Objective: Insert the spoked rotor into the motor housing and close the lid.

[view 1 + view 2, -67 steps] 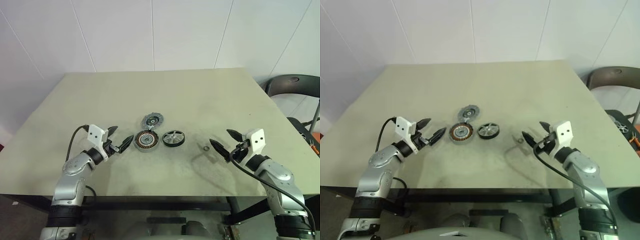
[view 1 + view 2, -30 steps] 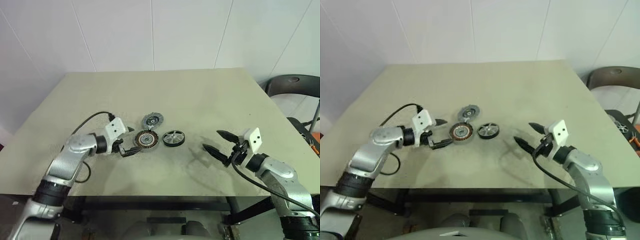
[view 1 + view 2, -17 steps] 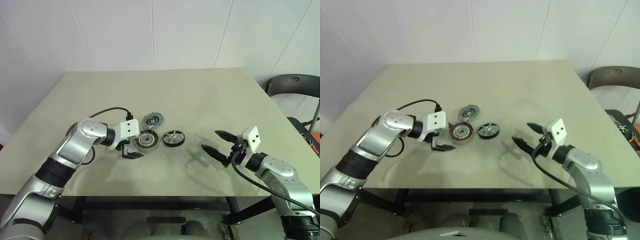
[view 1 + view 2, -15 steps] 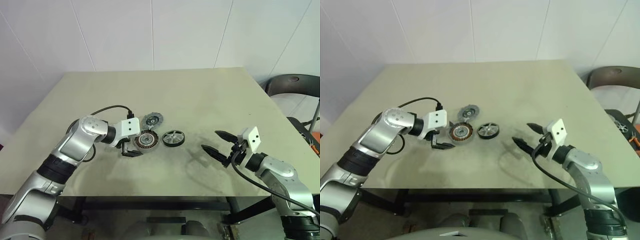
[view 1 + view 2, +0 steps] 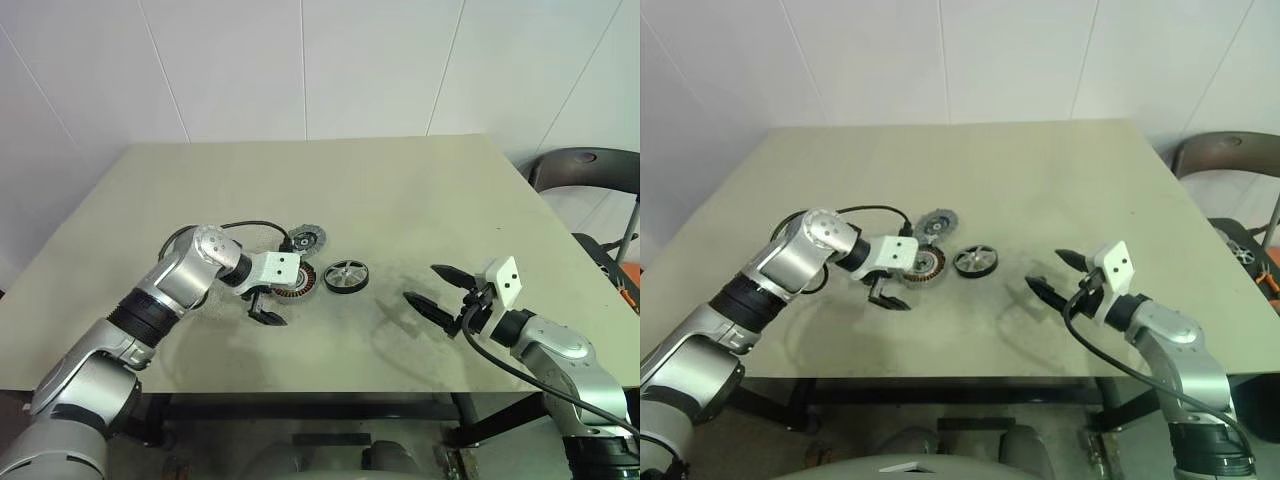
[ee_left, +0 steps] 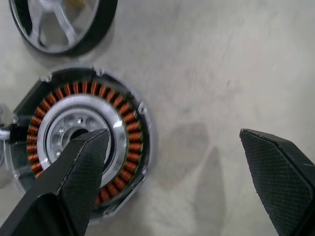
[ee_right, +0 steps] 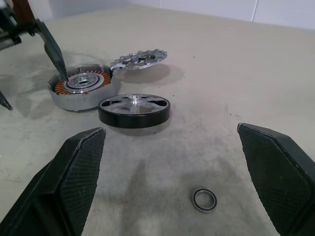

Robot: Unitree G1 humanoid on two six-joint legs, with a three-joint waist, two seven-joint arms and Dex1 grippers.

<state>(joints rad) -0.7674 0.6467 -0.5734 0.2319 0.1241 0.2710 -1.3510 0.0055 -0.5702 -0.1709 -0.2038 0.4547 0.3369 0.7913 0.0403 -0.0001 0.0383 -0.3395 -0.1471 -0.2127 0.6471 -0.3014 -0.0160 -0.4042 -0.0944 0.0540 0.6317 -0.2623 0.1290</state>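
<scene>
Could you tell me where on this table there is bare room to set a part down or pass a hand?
The far half of the table beyond the lid is bare, as is the near edge between both hands. It is crowded mid-table: the housing, rotor and open left hand sit close together. A small ring lies by the open right hand.

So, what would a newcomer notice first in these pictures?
Three motor parts lie mid-table: the copper-wound motor housing, the spoked rotor beside it, and the lid just behind. The open left pincer hangs over the housing's near edge. The open right pincer waits apart near a small washer ring.
</scene>
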